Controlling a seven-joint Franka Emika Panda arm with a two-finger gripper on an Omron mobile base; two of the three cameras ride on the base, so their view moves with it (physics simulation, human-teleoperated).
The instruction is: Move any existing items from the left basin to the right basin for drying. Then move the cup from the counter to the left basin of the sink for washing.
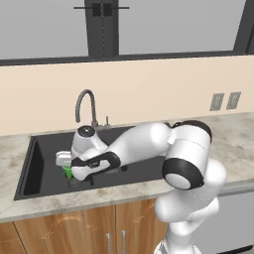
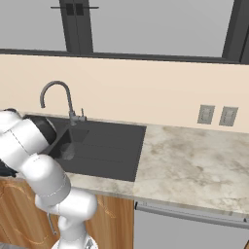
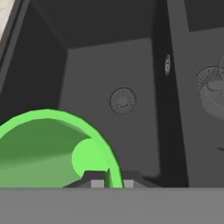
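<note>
Now the hand (image 1: 74,173) pinches the bright green cup's (image 3: 48,148) rim, its open mouth showing.

The beige mottled worktop (image 2: 194,160) carries the dark two-basin sink (image 1: 44,168); a grey gooseneck tap (image 1: 85,106) rises beyond the pincer (image 1: 74,173).

Illumination is even and diffuse throughout, with no identifiable single source; the rendering is flat and soft. The beige wall (image 1: 149,89) and counter (image 2: 194,165) read bright without glare. The sink (image 1: 44,168) is matte and dark, its interior walls separated only by slight tonal steps. Cast shadows are weak. Both base views are slightly soft, with no noticeable edge distortion. In the hand view the green cup (image 3: 48,148) is vivid against the charcoal, while the glass (image 3: 212,94) is faint, its outline possibly incomplete.
</note>
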